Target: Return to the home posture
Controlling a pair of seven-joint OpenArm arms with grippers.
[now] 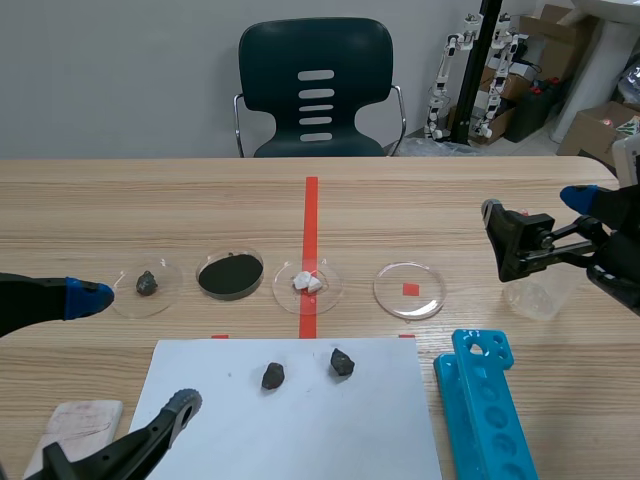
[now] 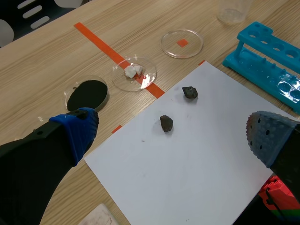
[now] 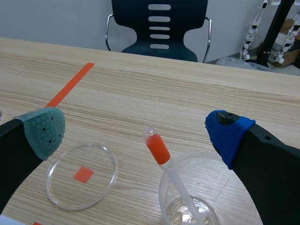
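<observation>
At the near left, the left gripper (image 1: pixel 137 350) hangs low over the bench (image 1: pixel 120 200) with its fingers spread wide and nothing between them. One finger lies near the left edge and the other over the near-left corner of a white sheet of paper (image 1: pixel 300 430). A pale cloth pad (image 1: pixel 75 425) lies just left of that corner.

Four clear dishes stand in a row beyond the sheet:
- The leftmost dish (image 1: pixel 125 300) holds one small dark stone (image 1: pixel 147 283).
- The second dish (image 1: pixel 233 252) is nearly filled with black powder (image 1: pixel 230 275).
- The third dish (image 1: pixel 285 290) sits on the red tape line and holds a few white lumps (image 1: pixel 307 282).
- The fourth dish (image 1: pixel 425 300) holds nothing; a red tape square shows through its floor.

Two more dark stones lie on the sheet itself, one (image 1: pixel 273 376) left of the other (image 1: pixel 342 362), near each other but apart.

A blue tube rack (image 1: pixel 485 400) lies just right of the sheet, running toward the near edge. Farther right stands a clear plastic cup (image 1: pixel 540 295). A pipette (image 3: pixel 159 150) with a red bulb leans in the cup, its bulb end sticking out past the rim.

The right gripper (image 1: pixel 536 207) is raised above this cup with its fingers wide apart, gripping nothing. In the right wrist view the cup lies between and below its fingers.

A dark chair (image 1: pixel 316 90) stands beyond the bench's far edge.
</observation>
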